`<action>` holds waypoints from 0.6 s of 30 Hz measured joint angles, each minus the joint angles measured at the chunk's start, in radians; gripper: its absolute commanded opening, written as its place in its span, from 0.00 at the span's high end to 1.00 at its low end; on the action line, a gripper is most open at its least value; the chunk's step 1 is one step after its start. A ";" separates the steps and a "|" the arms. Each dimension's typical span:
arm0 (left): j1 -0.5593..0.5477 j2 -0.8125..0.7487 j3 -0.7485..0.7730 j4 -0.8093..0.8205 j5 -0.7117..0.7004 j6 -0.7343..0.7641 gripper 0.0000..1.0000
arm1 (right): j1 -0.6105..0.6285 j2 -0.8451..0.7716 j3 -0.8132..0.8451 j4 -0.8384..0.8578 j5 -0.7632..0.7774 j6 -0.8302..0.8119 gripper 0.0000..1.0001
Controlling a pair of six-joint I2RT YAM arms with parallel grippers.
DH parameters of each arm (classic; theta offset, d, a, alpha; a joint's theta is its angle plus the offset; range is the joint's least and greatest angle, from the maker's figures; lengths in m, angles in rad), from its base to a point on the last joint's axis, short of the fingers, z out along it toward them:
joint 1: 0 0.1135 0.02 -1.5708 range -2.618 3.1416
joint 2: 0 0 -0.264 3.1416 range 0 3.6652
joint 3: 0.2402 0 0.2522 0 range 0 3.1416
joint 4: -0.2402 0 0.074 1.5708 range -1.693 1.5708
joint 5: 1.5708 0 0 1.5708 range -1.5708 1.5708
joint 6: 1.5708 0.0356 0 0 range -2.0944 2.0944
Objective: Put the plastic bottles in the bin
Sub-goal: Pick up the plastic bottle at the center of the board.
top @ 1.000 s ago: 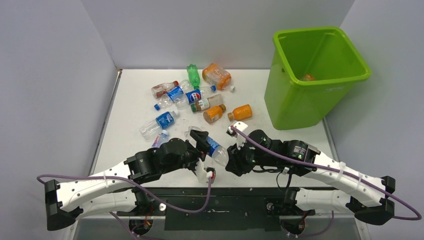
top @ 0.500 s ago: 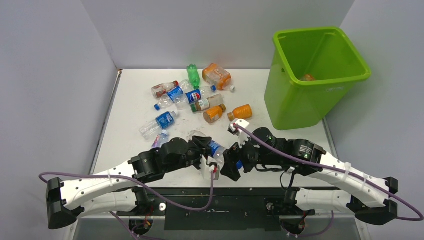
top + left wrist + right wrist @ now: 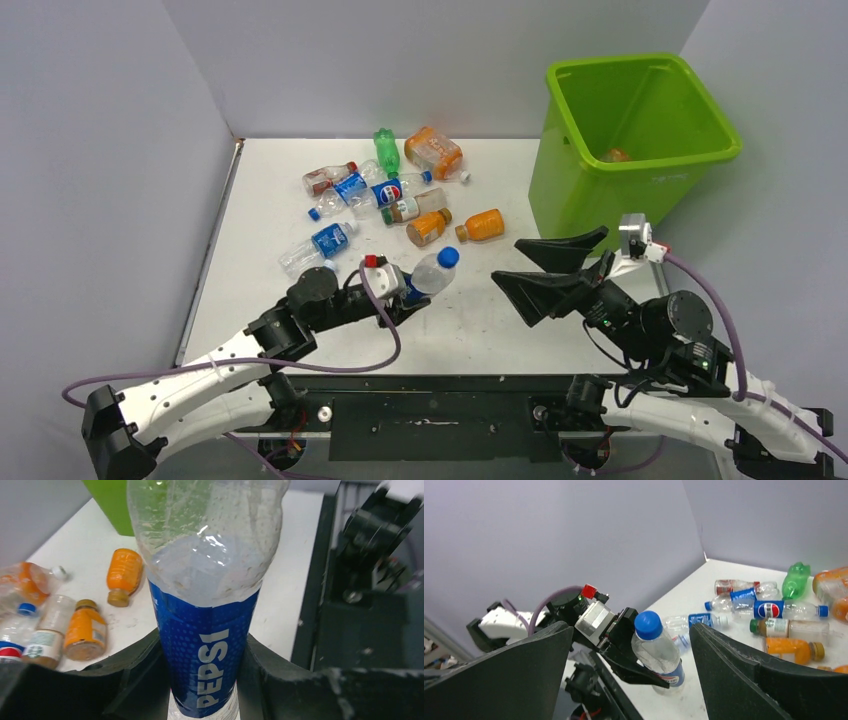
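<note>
One orange bottle [image 3: 617,155] was all I could spot inside the bin [image 3: 585,215], roughly ten others [image 3: 390,190] lay on the table [image 3: 480,330], my left gripper [image 3: 405,293] clamped a Pepsi bottle [image 3: 428,272], and my right gripper [image 3: 508,260] gaped empty near the bin.

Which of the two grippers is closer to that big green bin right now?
Right. The right gripper, open, hangs just short of the bin's near side; the left gripper is farther off to the left, shut on a Pepsi bottle.
</note>
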 measured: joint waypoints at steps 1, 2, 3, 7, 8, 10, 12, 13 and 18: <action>0.030 0.000 -0.006 0.042 0.036 -0.080 0.68 | 0.000 -0.002 -0.024 0.058 0.019 0.000 0.10; 0.048 0.000 -0.011 0.068 0.057 -0.128 0.68 | 0.000 0.008 -0.042 0.098 0.033 0.000 0.09; 0.070 0.001 -0.021 0.106 0.086 -0.186 0.69 | 0.000 0.024 -0.057 0.130 0.045 0.000 0.09; 0.114 0.009 -0.056 0.209 0.163 -0.340 0.70 | 0.000 0.129 -0.098 0.224 0.069 0.001 0.07; 0.116 0.010 -0.063 0.222 0.176 -0.360 0.70 | 0.000 0.150 -0.103 0.240 0.071 0.001 0.07; 0.116 0.010 -0.071 0.239 0.197 -0.391 0.71 | 0.000 0.199 -0.109 0.274 0.073 0.000 0.06; 0.116 0.008 -0.075 0.248 0.208 -0.401 0.71 | 0.000 0.239 -0.109 0.299 0.073 0.000 0.06; 0.116 0.005 -0.077 0.252 0.211 -0.406 0.71 | 0.000 0.255 -0.109 0.312 0.073 0.000 0.05; 0.116 -0.019 -0.083 0.256 0.215 -0.407 0.72 | 0.000 0.323 -0.100 0.349 0.073 -0.008 0.10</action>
